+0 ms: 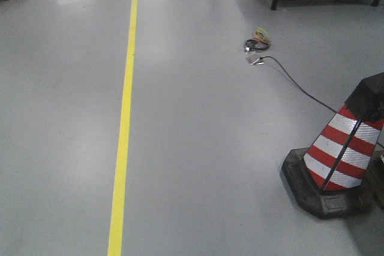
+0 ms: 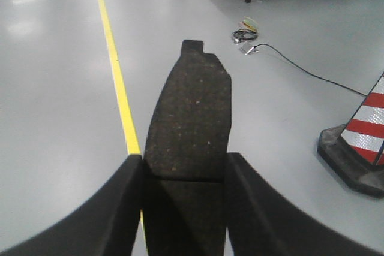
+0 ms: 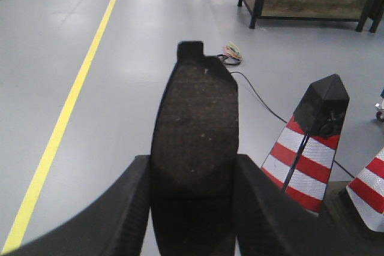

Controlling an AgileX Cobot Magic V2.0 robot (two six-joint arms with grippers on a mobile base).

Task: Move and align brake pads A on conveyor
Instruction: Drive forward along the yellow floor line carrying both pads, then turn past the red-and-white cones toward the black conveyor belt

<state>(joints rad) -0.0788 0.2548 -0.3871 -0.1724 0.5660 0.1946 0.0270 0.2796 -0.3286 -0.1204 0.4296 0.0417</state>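
Hold | left gripper clamps first pad | right gripper clamps second pad

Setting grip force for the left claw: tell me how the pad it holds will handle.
Probably stiff: the pad juts straight out of the left claw without sagging. Its grainy face likely grips rather than slips. Being flat, it should lie still once set down, not roll.

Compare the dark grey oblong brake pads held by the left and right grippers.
The dark grey oblong left pad in the left gripper shows a cross groove; the right pad in the right gripper shows a fainter one. The left pad overlaps the yellow floor line; the right pad does not. Both are clamped, tab outward.
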